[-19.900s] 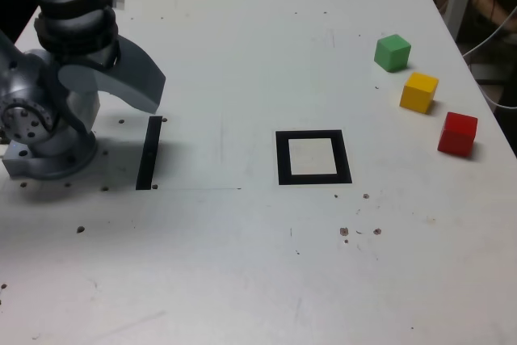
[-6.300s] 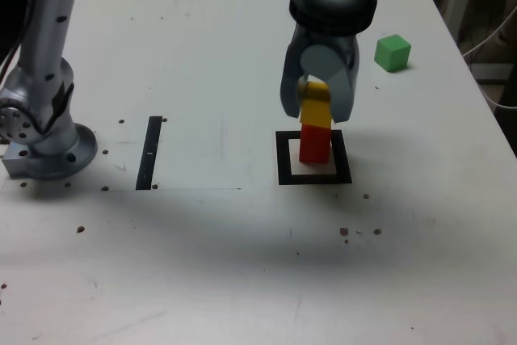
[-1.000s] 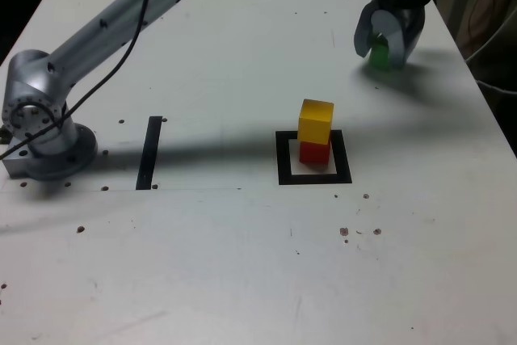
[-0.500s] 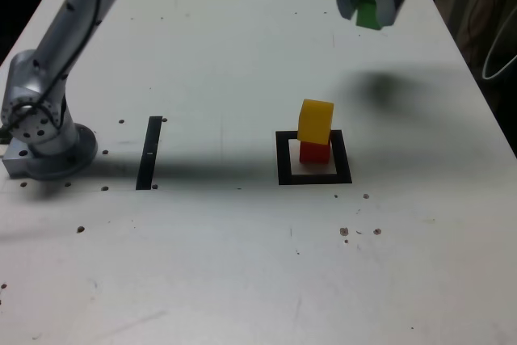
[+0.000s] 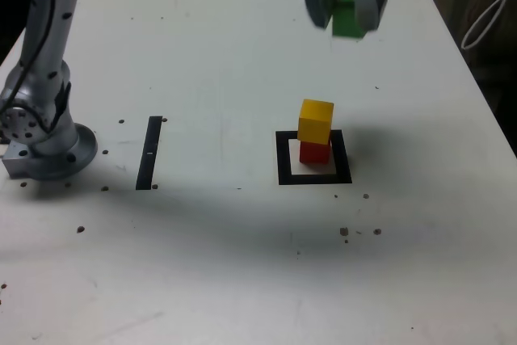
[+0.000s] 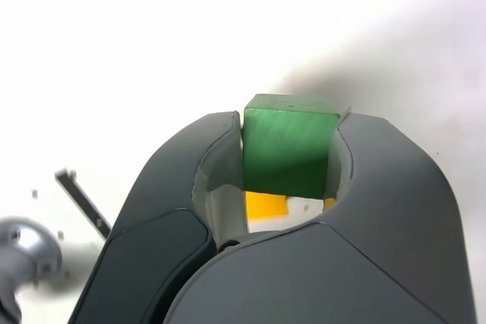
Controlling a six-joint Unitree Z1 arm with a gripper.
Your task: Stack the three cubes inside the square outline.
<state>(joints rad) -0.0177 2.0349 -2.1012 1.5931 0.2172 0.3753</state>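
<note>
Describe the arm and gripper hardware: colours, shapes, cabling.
Silvery-grey tubular arm on a rounded base with dark bolt heads; black cable runs outside. Gripper: dark grey, smooth, broad curved jaws with visible seams.

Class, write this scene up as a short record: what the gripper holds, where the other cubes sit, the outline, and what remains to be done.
gripper: shut on the green cube
green cube: held in the air
yellow cube: on top of the red cube
red cube: inside the square outline
square outline: flat on the table
remaining: green cube onto the yellow one
</note>
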